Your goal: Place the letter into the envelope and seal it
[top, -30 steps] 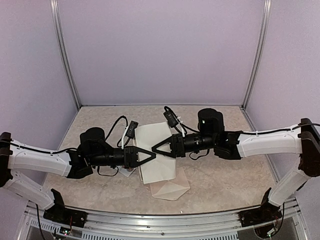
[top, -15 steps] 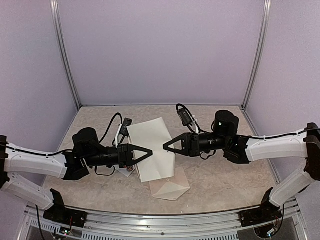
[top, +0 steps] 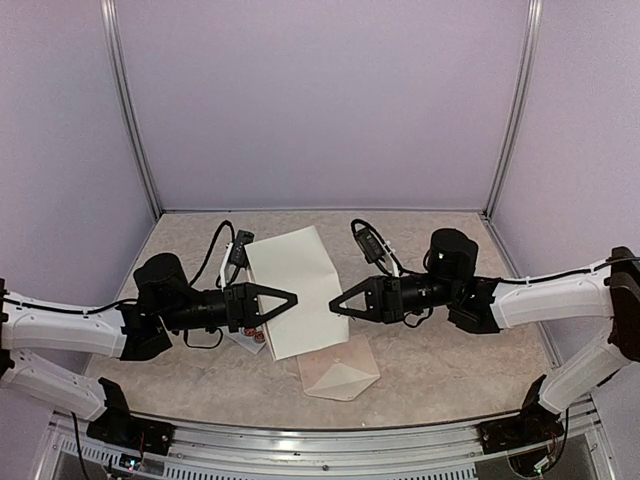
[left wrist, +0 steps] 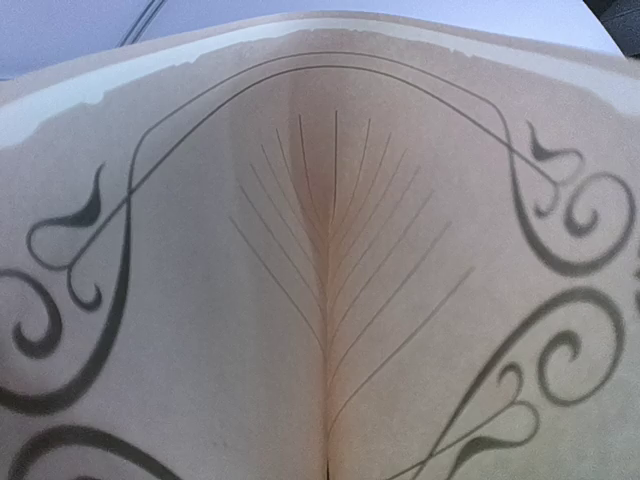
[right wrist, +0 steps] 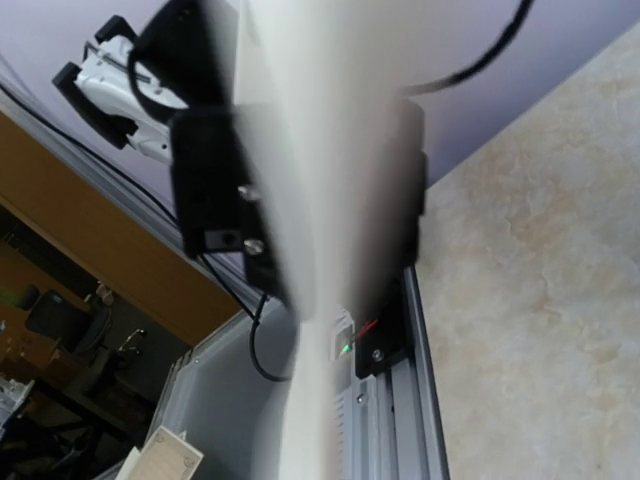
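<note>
The letter (top: 295,290) is a cream sheet held up between both arms, its plain white back showing in the top view. My left gripper (top: 292,298) is shut on its left part and my right gripper (top: 334,311) is shut on its right edge. The left wrist view is filled by the letter (left wrist: 330,250), with dark ornamental swirls, fine lines and a crease down the middle; the fingers are hidden. In the right wrist view the letter (right wrist: 310,200) runs edge-on and blurred. The pale envelope (top: 340,372) lies flat on the table below, flap pointing toward the near edge.
A small strip of stickers (top: 255,341) lies on the table under the left gripper. The marble-patterned table (top: 450,360) is ringed by lilac walls, with a metal rail (top: 320,440) along the near edge. The left arm's black body (right wrist: 210,190) shows behind the sheet.
The two grippers have drawn apart, the left arm pulling back left and the right one back right. The right gripper has closed on the letter, which has shifted left and up.
</note>
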Motion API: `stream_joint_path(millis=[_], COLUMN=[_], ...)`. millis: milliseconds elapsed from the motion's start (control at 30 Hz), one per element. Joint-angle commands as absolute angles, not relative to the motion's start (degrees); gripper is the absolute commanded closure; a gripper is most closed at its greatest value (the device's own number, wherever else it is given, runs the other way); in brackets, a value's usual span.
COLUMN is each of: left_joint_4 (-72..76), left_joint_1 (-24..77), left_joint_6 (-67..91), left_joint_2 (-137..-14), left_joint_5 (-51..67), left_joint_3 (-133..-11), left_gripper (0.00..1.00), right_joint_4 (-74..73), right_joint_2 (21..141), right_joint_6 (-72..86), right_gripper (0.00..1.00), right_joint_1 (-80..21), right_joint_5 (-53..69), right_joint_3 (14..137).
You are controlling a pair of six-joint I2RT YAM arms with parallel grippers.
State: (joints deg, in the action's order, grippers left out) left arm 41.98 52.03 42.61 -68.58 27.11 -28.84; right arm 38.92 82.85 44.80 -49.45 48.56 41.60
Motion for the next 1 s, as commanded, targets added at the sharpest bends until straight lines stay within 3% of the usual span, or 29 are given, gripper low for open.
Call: stream_joint_path(millis=[0, 67, 133, 200, 233, 267, 300, 333, 467, 533, 567, 600, 633, 667, 833, 867, 933, 967], left_joint_4=[43.19, 43.07, 43.04, 43.07, 43.07, 43.07, 43.07, 43.07, 43.00, 43.13, 43.17, 43.22, 43.24, 43.24, 42.92, 42.94, 43.16, 43.40], left_joint_1=[51.18, 50.94, 50.74, 50.65, 50.63, 50.55, 50.47, 50.39, 50.18, 50.19, 50.12, 50.10, 50.02, 49.95, 49.70, 49.66, 49.66, 49.70], left_joint_6=[42.98, 42.98, 42.98, 43.04, 43.13, 43.15, 43.14, 43.10, 43.27, 43.37, 43.41, 43.49, 43.49, 43.49, 43.50, 43.51, 43.42, 43.30], left_joint_2=[-67.20, -66.98, -66.68, -66.56, -66.47, -66.36, -66.25, -66.12, -65.84, -65.83, -65.83, -65.83, -65.71, -65.67, -65.30, -65.30, -65.30, -65.37], left_joint_5=[28.03, 28.20, 28.16, 28.26, 28.26, 28.22, 28.17, 28.13, 28.29, 28.29, 28.33, 28.33, 28.42, 28.45, 28.79, 28.94, 29.85, 30.93], left_joint_3=[-27.89, -27.85, -27.78, -27.81, -27.82, -27.82, -27.78, -27.84, -27.75, -27.68, -27.65, -27.65, -27.65, -27.64, -27.44, -27.30, -27.09, -27.20], left_gripper=[1.00, 1.00, 1.00, 1.00, 1.00, 1.00, 1.00, 1.00, 1.00, 1.00, 1.00, 1.00, 1.00, 1.00, 1.00, 1.00, 1.00, 1.00], right_joint_4=[38.43, 37.65, 37.71, 38.02, 38.12, 38.22, 38.23, 38.12, 37.36, 37.60, 38.21, 38.64, 38.47, 38.35, 37.18, 36.72, 36.47, 36.29], right_joint_2=[81.62, 81.02, 80.75, 80.73, 80.92, 81.07, 81.12, 81.06, 80.20, 80.11, 80.16, 80.28, 80.46, 80.50, 80.10, 80.07, 80.08, 79.97], right_joint_6=[44.24, 43.80, 43.77, 43.99, 44.04, 44.18, 44.28, 44.29, 44.30, 44.48, 44.78, 45.04, 45.09, 45.13, 44.43, 44.20, 43.87, 43.69], right_gripper=[1.00, 0.96, 0.52, 0.47, 0.53, 0.65, 0.86, 1.00, 1.00, 0.64, 0.60, 0.68, 1.00, 0.96, 1.00, 0.92, 0.47, 0.31], right_joint_1=[-49.80, -49.82, -49.91, -50.14, -50.29, -50.43, -50.67, -50.93, -51.23, -51.34, -51.37, -51.41, -51.50, -51.43, -51.61, -51.67, -51.56, -51.57], right_joint_5=[49.02, 48.83, 49.37, 49.72, 49.97, 50.37, 50.44, 50.34, 49.55, 50.06, 50.39, 50.51, 50.62, 50.62, 49.98, 50.00, 49.66, 48.90], right_joint_3=[40.06, 39.90, 39.71, 39.35, 39.16, 38.97, 38.79, 38.41, 36.98, 36.64, 36.39, 36.23, 36.05, 35.85, 35.48, 35.76, 36.30, 36.61])
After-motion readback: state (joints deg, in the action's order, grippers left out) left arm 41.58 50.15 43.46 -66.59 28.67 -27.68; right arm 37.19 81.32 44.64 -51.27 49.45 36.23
